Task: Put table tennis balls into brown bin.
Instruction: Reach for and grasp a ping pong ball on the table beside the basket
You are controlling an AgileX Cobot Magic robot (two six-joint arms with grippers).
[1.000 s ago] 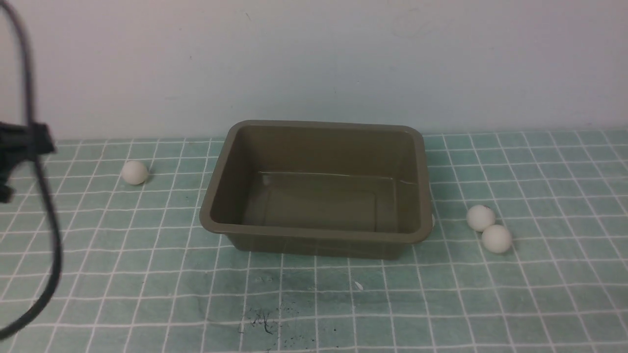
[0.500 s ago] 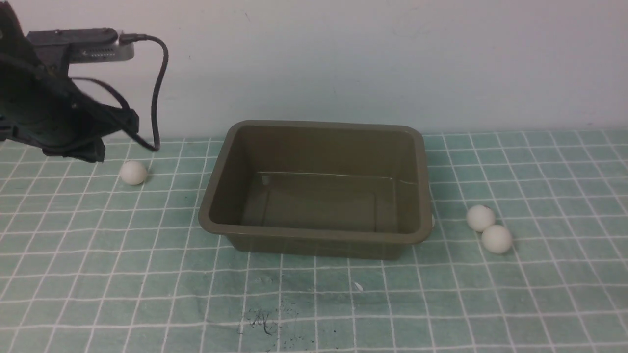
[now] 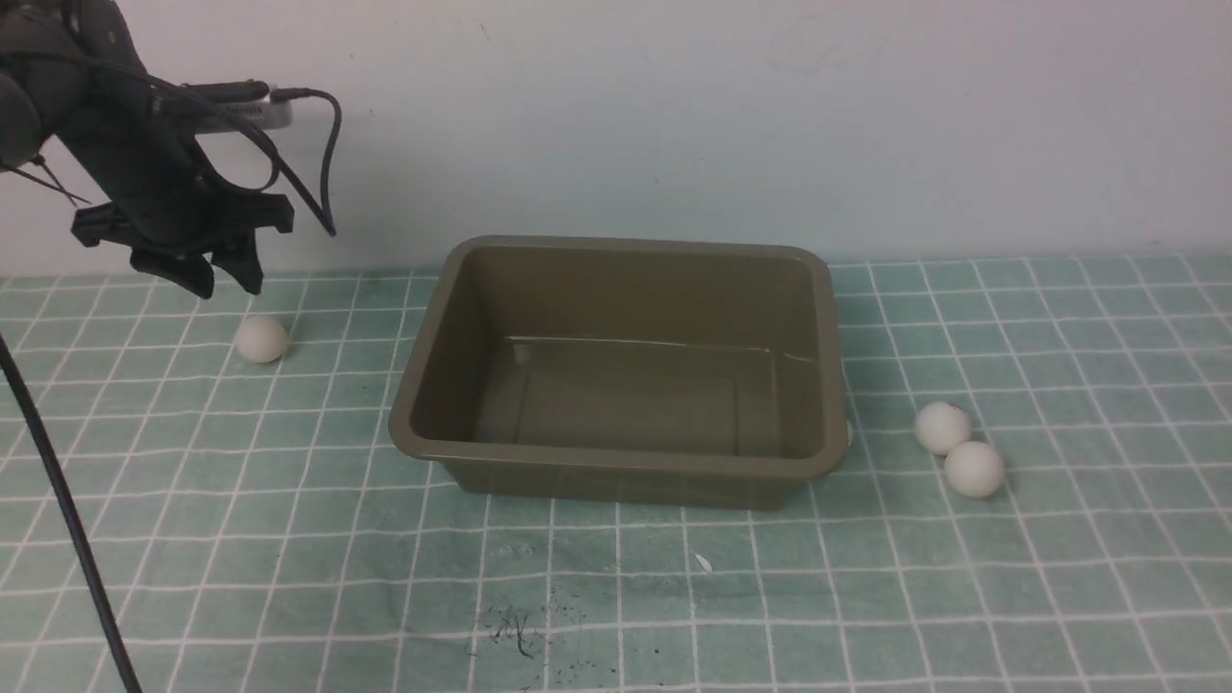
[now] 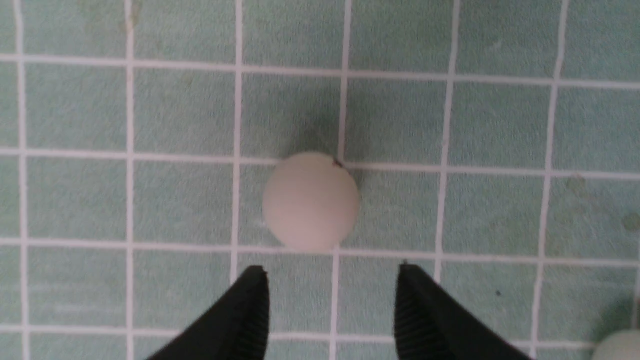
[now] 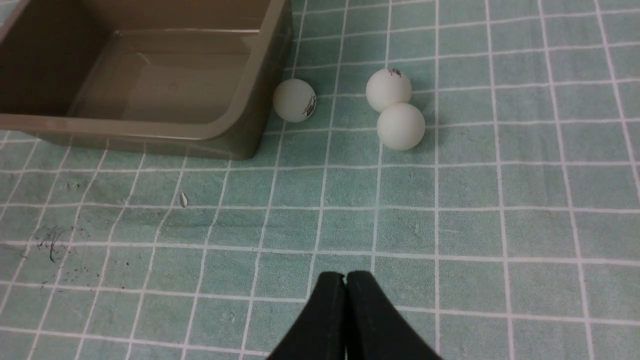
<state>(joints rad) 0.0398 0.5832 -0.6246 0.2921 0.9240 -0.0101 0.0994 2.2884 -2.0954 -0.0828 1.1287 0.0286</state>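
**A:** Which step is in hand?

**B:** The first pick, I judge. The shallow olive-brown plastic bin (image 3: 616, 460) stands in the middle of the desk (image 3: 289, 577) with nothing in it. The left end effector (image 3: 228, 282) hangs above and a little behind the lone small white plastic ball (image 3: 262, 339) on the bin's left. Its fingers are spread, they hold nothing, and they are clear of the ball.

**A:** And the next move?

**B:** In the left wrist view the ball sits just ahead of the fingertips' gap. So the end effector should come forward a little, go down around the ball and close gently. A light, smooth sphere could roll away if one finger arrives first. Then it lifts the ball over the rim.

**A:** The other arm?

**B:** The right end effector (image 5: 345, 280) is pressed together and empty. It is well back from the pair of touching white balls (image 5: 395, 107) on the bin's right. A logo-printed white ball (image 5: 295, 100) sits tucked under the bin's flared rim. I cannot tell whether it touches the wall.

**A:** Anything hard to make out?

**B:** From the front that tucked ball is only a sliver, and the right arm is out of view. A pale curved edge (image 4: 617, 347), cut off at the corner of the left wrist view, may be a fifth ball. I cannot place it from the front.
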